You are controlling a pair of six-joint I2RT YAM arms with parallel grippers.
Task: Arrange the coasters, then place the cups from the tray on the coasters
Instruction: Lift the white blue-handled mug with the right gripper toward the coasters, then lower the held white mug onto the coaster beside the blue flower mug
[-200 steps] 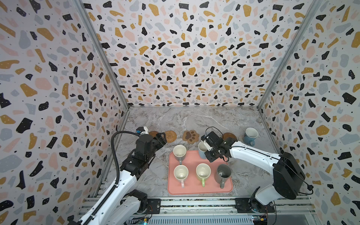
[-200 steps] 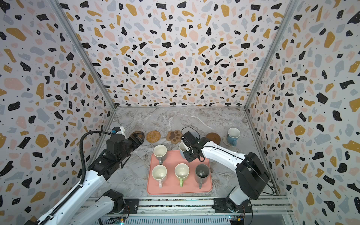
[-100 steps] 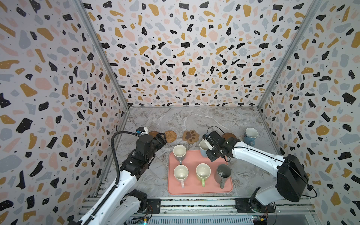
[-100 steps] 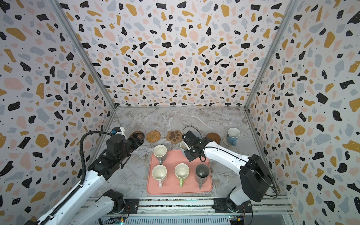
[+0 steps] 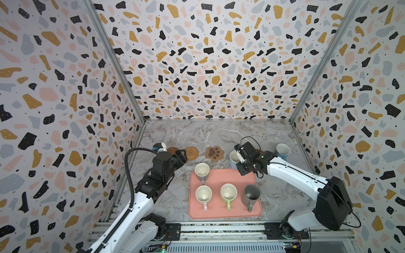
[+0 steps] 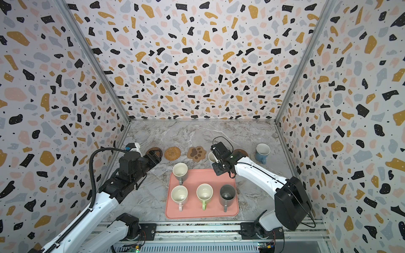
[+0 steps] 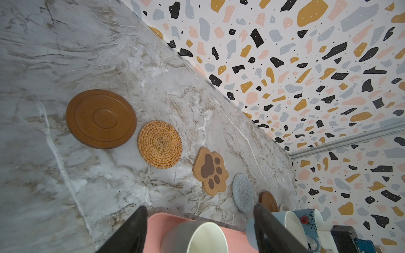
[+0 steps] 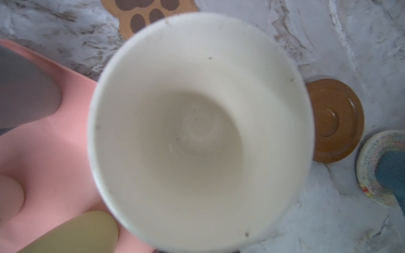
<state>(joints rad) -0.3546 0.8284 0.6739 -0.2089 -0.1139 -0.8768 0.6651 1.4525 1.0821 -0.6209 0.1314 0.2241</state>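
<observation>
**A:** Where did we find the right gripper (image 5: 241, 156)?

**B:** We found it closed on the light blue mug (image 5: 233, 158), which stood upright at the far right corner of the tray (image 5: 222, 175). We could not tell which part of the mug the jaws pinched, nor whether its base touched anything. That arm's wrist view gave us only the cream inside, blurred.

**A:** And the left gripper (image 5: 181, 154)?

**B:** Its jaws stood apart with nothing between them. It hung over the marble table (image 5: 197, 135), just beside the left brown disc (image 7: 100, 119).

**A:** Where did we place the other pieces?

**B:** The tray lay near the front edge with four cups upright on it. The grey-beige mug (image 5: 202, 171) stood in the far left corner. The pink mug (image 5: 203, 194), the light green mug (image 5: 228, 193) and the dark grey mug (image 5: 251, 194) stood across the near row, handles toward the front. Beyond the tray ran the row of coasters: the left brown disc, the rattan coaster (image 5: 192, 151), the paw-print coaster (image 5: 214, 153), the grey-blue crochet coaster (image 7: 243, 192), the right brown disc (image 8: 335, 120) and the cream woven coaster (image 8: 367, 166). The flowered blue mug (image 5: 282, 150) sat on the cream woven coaster at the right end.

**A:** What markings did we make out?

**B:** We made out a red flower with dark tendrils printed on the side of the flowered blue mug, and dark brown pads on the paw-print coaster.
</observation>
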